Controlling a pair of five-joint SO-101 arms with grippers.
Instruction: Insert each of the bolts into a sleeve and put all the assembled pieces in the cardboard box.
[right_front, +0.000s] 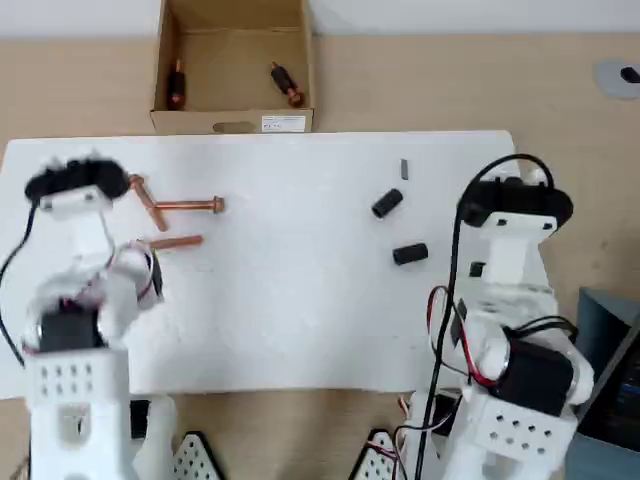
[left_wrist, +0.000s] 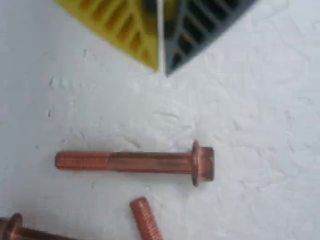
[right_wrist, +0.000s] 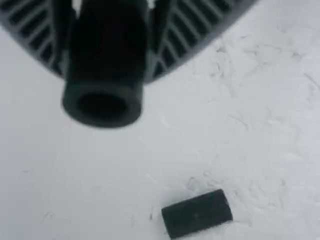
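Observation:
My left gripper (left_wrist: 161, 64) is shut on nothing, its yellow and dark fingers meeting at the tips just above the white mat. A copper bolt (left_wrist: 135, 162) lies flat a little beyond it, with parts of two more bolts (left_wrist: 145, 220) nearby. In the high view these three bolts (right_front: 185, 205) lie beside the left arm (right_front: 75, 185). My right gripper (right_wrist: 106, 75) is shut on a black sleeve (right_wrist: 102, 100), bore facing the camera. Another sleeve (right_wrist: 196, 212) lies on the mat below it. Two loose sleeves (right_front: 387, 203) (right_front: 410, 254) rest left of the right arm (right_front: 515, 205).
The cardboard box (right_front: 232, 122) stands past the mat's far edge and holds two assembled pieces (right_front: 286, 84) (right_front: 177, 88). A small dark piece (right_front: 404, 169) lies near the sleeves. The white mat (right_front: 290, 300) is bare between the bolts and the sleeves.

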